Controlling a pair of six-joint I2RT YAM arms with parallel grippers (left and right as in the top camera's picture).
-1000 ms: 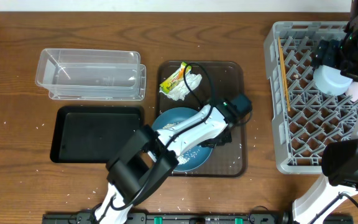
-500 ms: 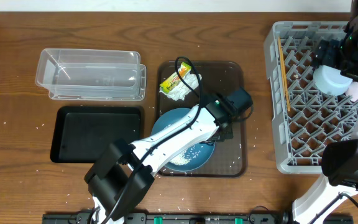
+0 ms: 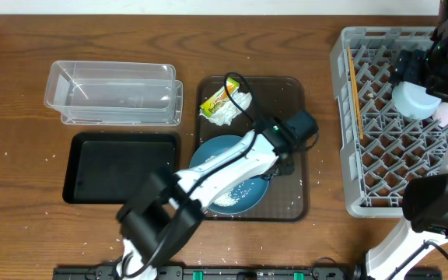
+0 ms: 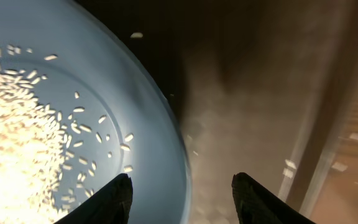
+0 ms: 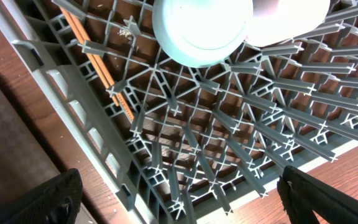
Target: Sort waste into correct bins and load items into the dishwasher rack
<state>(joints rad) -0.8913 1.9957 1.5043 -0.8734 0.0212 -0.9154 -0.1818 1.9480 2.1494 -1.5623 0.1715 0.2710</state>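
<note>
The blue plate [image 3: 205,155] lies on the brown serving tray [image 3: 286,101] with loose white rice [image 3: 233,194] on it. My left gripper [image 3: 282,165] is open and straddles the plate's right rim [image 4: 160,124], one finger over the plate and one over the tray, with rice [image 4: 17,124] to its left. The yellow-green wrapper [image 3: 216,97] and white tissue [image 3: 233,109] lie at the tray's back. My right gripper [image 3: 416,74] is open and empty above the grey rack [image 3: 379,155], which holds the chopsticks [image 3: 354,85], a light blue saucer [image 5: 201,31] and a white cup [image 5: 291,12].
The clear tub [image 3: 115,93] stands at the back left, with the black tray [image 3: 119,167] in front of it. Stray rice grains dot the brown tray and the wooden table. The rack's low walls [image 5: 73,93] are below the right gripper.
The left arm's elbow has swung about, while its gripper has stayed at the plate's right rim. The right arm has not moved.
</note>
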